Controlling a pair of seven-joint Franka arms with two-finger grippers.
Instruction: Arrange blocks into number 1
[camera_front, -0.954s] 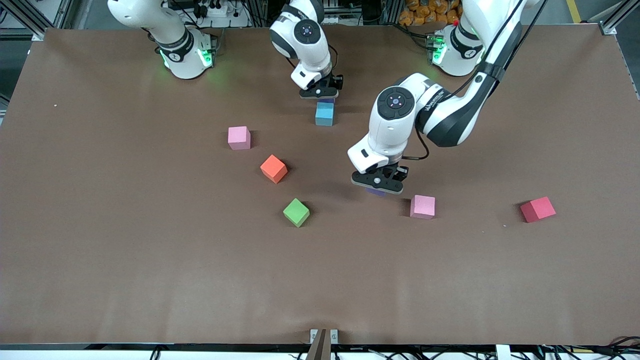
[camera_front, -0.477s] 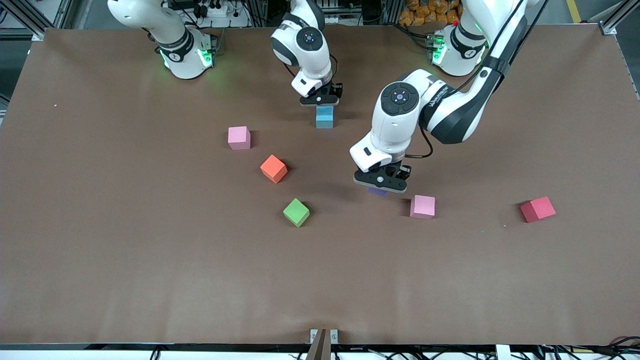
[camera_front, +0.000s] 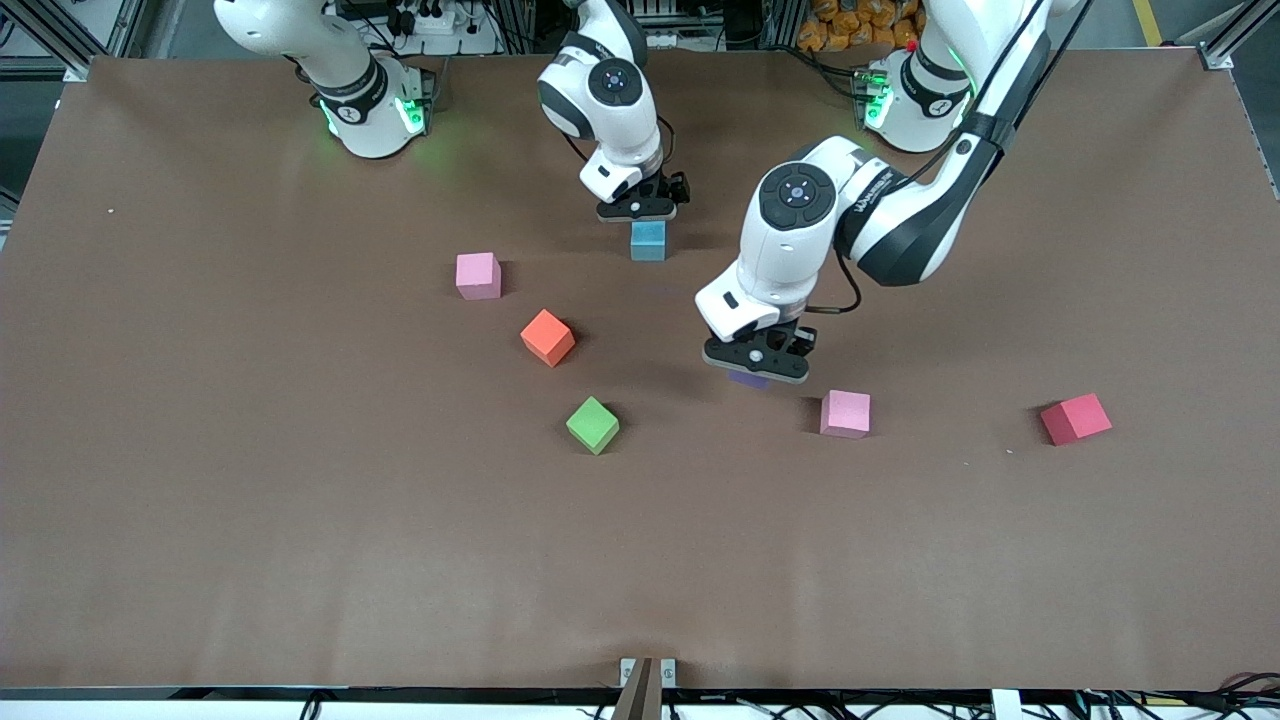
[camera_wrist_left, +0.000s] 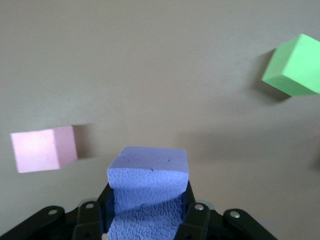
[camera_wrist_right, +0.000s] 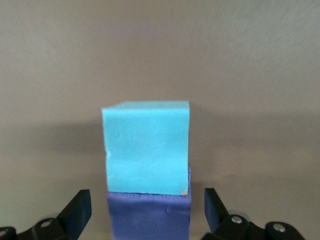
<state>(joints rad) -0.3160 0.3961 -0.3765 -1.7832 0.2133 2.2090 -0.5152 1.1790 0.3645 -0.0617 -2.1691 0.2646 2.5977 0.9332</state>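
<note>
Purple foam cube (camera_wrist_left: 148, 192) clamped in left gripper (camera_front: 755, 372) — needs carrying to sky-blue foam cube (camera_wrist_right: 146, 152) under right gripper (camera_front: 637, 211), whose fingers stand apart.

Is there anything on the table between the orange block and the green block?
No. In the front view the brown table is bare between the orange block and the green block.

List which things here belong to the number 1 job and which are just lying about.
In the job now: held purple block in the shut left gripper; second purple block under the open right gripper, sky-blue block touching it.
Lying loose, possibly needed later: one pink block, other pink block, orange block, green block, red block.
</note>
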